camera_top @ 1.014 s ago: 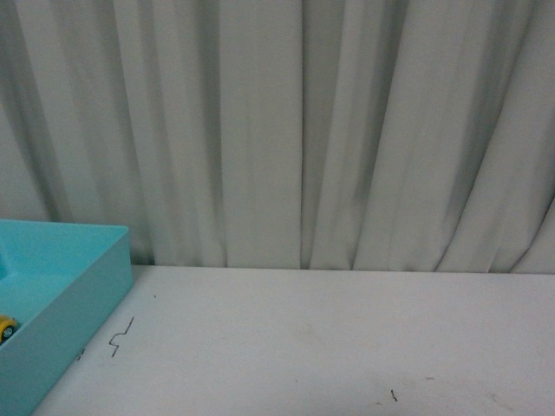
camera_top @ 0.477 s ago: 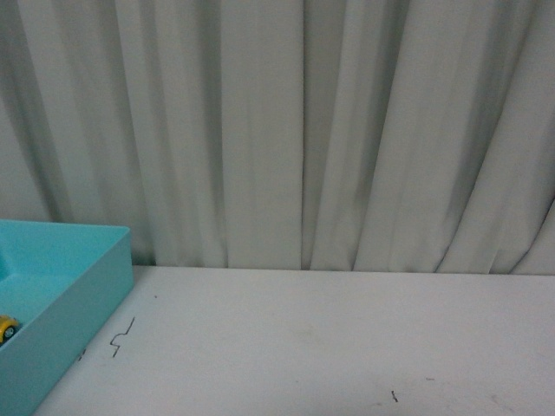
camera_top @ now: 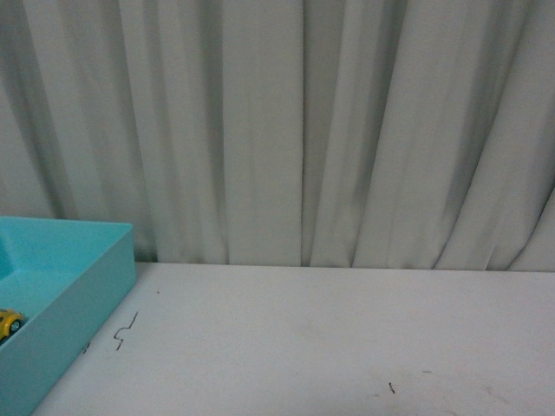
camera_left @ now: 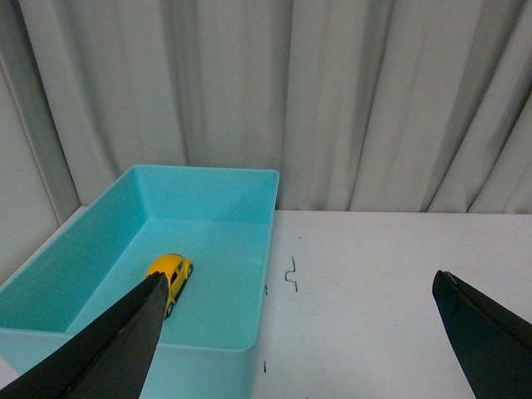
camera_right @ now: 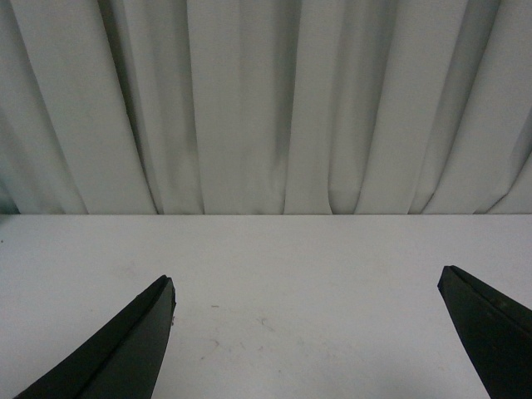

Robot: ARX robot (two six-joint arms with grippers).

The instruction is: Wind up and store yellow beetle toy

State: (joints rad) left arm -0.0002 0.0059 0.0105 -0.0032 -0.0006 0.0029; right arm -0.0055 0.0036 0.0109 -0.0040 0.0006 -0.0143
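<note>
I see a white surface (camera_top: 329,338) with a turquoise bin (camera_left: 249,249) at its left end. My left end effector (camera_left: 299,332), fingers spread wide and empty, hangs nearest the bin; the right end effector (camera_right: 307,332), equally splayed, faces bare surface. The yellow beetle toy (camera_left: 169,278) lies on the bin floor, ahead and leftward, its long axis running away from me.

Showed a glossy yellow beetle toy (camera_left: 169,278) with dark windows, inside a plain turquoise bin (camera_left: 258,249). Had a white bench (camera_top: 347,338) flecked with thin dark scribbles, one zigzag mark (camera_top: 126,331) at the bin's 3 o'clock. Hung pale grey-white curtain (camera_top: 303,130), striped by vertical shadowed folds. Ended in matte black fingers on left pincer (camera_left: 303,341) and right pincer (camera_right: 307,341).
</note>
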